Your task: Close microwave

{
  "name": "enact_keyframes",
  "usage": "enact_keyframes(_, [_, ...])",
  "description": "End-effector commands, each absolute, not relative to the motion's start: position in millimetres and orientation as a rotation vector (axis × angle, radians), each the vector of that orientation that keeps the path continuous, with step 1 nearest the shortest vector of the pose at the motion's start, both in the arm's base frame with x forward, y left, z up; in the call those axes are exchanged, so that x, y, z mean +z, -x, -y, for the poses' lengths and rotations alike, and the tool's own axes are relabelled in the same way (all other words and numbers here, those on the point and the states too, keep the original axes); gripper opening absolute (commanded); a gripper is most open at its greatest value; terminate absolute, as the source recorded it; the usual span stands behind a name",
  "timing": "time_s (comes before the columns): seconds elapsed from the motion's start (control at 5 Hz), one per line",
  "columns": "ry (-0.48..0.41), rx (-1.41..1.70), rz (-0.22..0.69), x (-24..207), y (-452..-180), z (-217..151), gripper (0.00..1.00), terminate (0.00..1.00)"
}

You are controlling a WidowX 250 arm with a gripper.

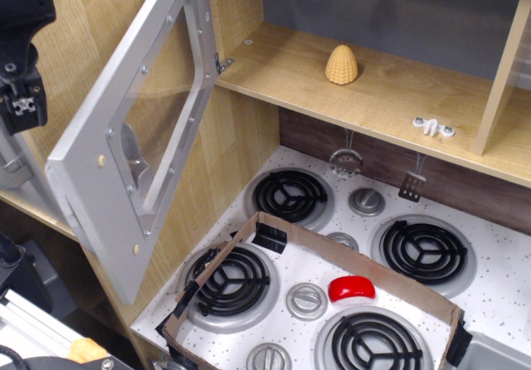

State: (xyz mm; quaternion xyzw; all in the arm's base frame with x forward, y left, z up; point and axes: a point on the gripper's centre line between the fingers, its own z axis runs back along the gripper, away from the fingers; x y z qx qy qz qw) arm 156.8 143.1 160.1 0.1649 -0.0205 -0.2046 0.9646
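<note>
While the microwave fills the upper left of the view, we see its silver-grey door swung wide open, hinged at the top right near the shelf edge and angled out toward us, with the clear window in its middle and a grey piece showing through the pane. The light wood body stands behind the door. The hand sits at the far left edge, up beside the door's free outer edge and apart from it; only a dark block of it shows, so we cannot tell whether its fingers are spread or pressed together.

To the right of the hinge, a wooden shelf carries a yellow corn cob standing upright. Below the shelf, a small strainer and a spatula hang against the dark back wall. On the speckled counter below lie four black burners, with a cardboard frame set around the front ones. Inside that frame, a red piece lies between the burners.
</note>
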Motion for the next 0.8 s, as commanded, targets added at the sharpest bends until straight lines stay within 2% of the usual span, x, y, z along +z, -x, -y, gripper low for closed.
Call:
enact_keyframes(0.0, [-0.176,-0.400,0.197,148.0,-182.5,-126.1,1.00,0.00])
enact_keyframes(0.4, [-0.059,-0.400,0.417,125.0,-225.8,-70.0,1.00,0.00])
enact_keyframes(0.6, [-0.044,-0.392,0.483,118.2,-247.3,-38.6,1.00,0.00])
